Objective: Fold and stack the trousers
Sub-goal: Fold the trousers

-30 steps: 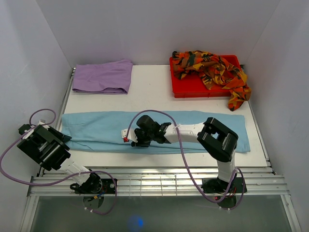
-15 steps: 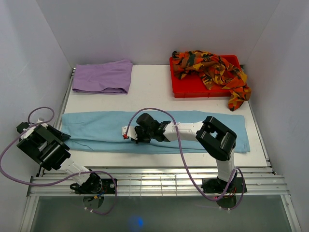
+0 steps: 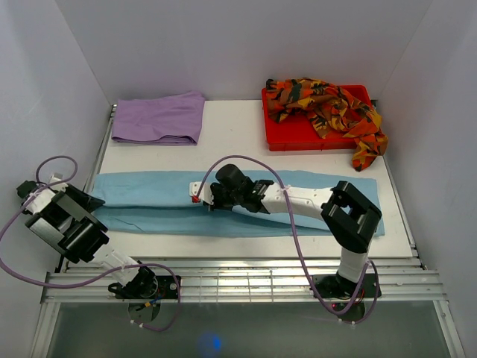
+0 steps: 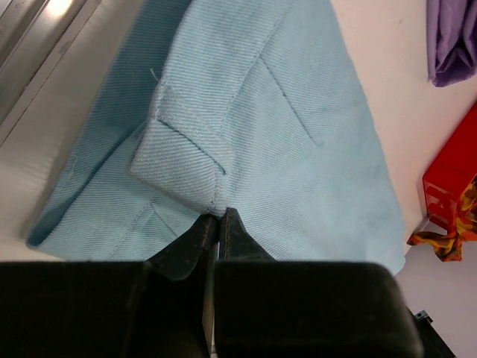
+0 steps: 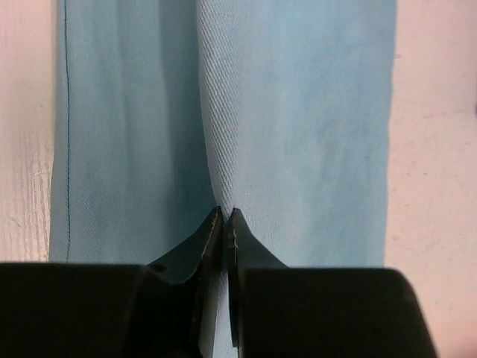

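Centrally, light blue trousers (image 5: 298, 112), pinched by right end effector (image 5: 224, 214)

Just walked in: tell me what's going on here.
Two robot arms are working on the light blue trousers, spread lengthwise across the table. The left end effector is shut on a cloth fold at one end; the right end effector pinches the middle. A lilac pair lies folded at the back, a patterned pair heaped on the red tray.
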{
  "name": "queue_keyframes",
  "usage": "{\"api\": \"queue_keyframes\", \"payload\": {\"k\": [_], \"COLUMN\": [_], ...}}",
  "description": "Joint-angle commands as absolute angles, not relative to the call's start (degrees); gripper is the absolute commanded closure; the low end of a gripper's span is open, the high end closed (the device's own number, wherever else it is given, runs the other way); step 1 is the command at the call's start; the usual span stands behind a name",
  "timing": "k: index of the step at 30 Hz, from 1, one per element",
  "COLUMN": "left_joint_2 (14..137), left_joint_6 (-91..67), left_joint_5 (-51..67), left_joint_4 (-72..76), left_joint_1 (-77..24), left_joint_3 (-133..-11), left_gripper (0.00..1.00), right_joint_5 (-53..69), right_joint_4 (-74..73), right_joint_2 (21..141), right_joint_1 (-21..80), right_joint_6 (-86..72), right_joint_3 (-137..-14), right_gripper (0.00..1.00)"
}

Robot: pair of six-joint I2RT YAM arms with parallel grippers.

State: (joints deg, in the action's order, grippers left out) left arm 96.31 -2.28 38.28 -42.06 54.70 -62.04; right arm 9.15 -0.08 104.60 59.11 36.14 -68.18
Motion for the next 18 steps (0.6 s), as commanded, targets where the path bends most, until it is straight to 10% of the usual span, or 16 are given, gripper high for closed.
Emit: {"api": "queue_keyframes", "payload": {"k": [1,18], "left_joint_2": [93.3,83.8], "left_joint_6": [-0.2,19.4], "left_joint_5": [40.9,38.4], "left_joint_4": [-40.2,-54.4], "left_joint_1": [55.1,56.2], "left_joint_3": [-68.0,-61.0], "left_gripper": [1.0,1.0], "right_joint_5": [7.4,14.3], "right_joint_4": [0.1,-10.3], "right_joint_2": [100.0,93.1], "right_joint_1": [58.2,57.6], "right_joint_6": [36.1,36.7], "right_joint_3": [-70.4,-63.0], "right_gripper": [0.92,0.92]}}
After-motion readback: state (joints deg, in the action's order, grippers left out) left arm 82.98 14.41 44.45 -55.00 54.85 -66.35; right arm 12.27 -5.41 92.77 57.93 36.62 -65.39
